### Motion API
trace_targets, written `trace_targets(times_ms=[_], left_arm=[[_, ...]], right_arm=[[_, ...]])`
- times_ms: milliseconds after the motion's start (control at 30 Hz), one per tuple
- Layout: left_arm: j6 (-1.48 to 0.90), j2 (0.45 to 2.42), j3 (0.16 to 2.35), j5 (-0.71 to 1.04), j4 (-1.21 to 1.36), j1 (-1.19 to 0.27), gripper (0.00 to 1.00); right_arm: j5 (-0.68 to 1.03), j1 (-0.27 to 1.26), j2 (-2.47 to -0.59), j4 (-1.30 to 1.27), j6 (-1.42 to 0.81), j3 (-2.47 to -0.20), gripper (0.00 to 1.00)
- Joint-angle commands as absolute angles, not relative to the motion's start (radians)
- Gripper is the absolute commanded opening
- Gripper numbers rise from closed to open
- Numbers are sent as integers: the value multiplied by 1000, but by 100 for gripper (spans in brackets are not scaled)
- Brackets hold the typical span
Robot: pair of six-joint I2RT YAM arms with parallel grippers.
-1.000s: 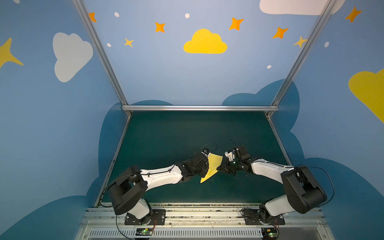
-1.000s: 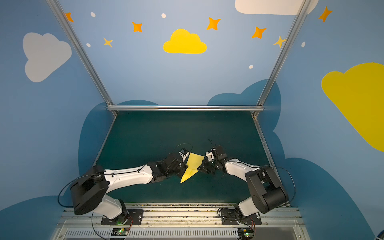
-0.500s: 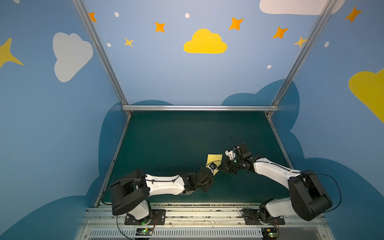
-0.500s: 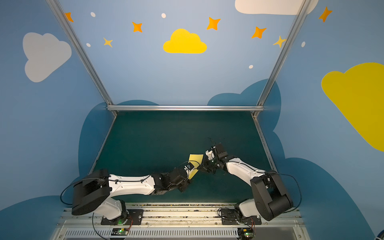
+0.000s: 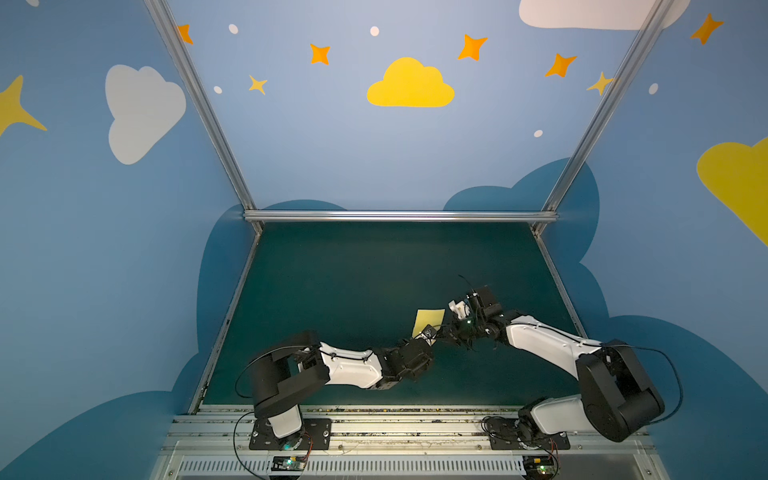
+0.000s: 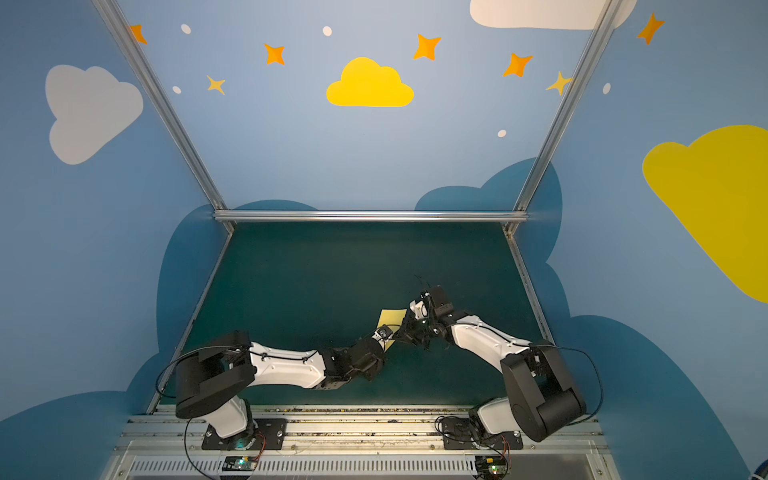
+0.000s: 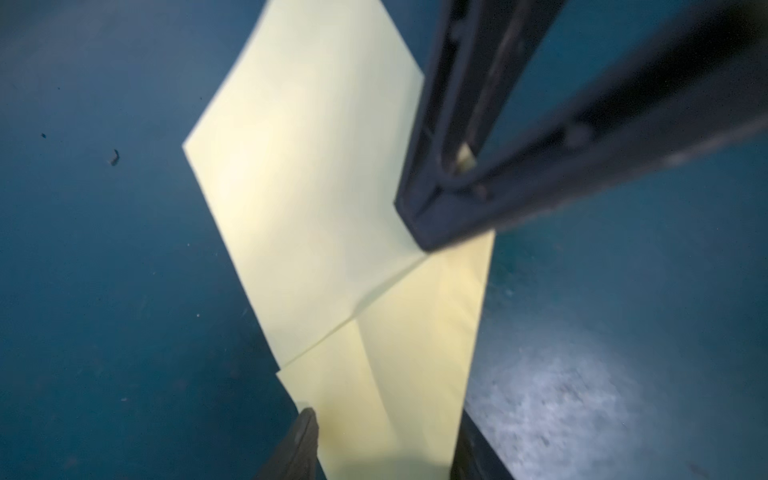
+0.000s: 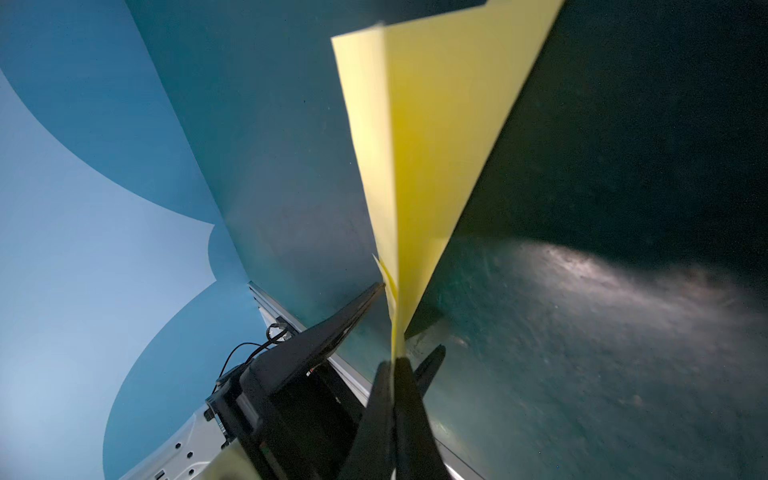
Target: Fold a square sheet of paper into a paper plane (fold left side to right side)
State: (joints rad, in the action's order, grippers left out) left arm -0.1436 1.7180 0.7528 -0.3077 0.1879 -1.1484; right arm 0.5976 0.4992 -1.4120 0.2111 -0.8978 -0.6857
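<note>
text: none readable | labels: none | brands: none | numbers: none | signs: none

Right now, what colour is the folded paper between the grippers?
Pale yellow, plain, no print; the paper shows best in the left wrist view.

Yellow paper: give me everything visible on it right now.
The yellow paper is thin, matte, pale and partly folded: a wide flap overlaps a narrower tapering end that carries a lengthwise crease. The right jaws are shut on one edge; the left jaws stand apart, straddling the narrow end. It seems lifted off the dark green mat near the grip. In both top views only its far part shows, between the two arms.
</note>
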Motion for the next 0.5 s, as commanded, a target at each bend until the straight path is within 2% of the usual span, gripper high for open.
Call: trace_targets(times_ms=[0,133,233,467], left_arm=[[-126,1727,771,-341,219,-1150,44],[-125,1714,751,-315,241,-1145,29],[-125,1700,737,-295,249,-1136,25],[-132,1684,724,-202,249,-1106,3]], right_arm=[[608,504,-1419,203,-900,-701,0],[610,504,-1427,200,-896,-704,0],[610,504,-1435,201,-890,-708,0],[615,501,-1467,181,-889,-713,0]])
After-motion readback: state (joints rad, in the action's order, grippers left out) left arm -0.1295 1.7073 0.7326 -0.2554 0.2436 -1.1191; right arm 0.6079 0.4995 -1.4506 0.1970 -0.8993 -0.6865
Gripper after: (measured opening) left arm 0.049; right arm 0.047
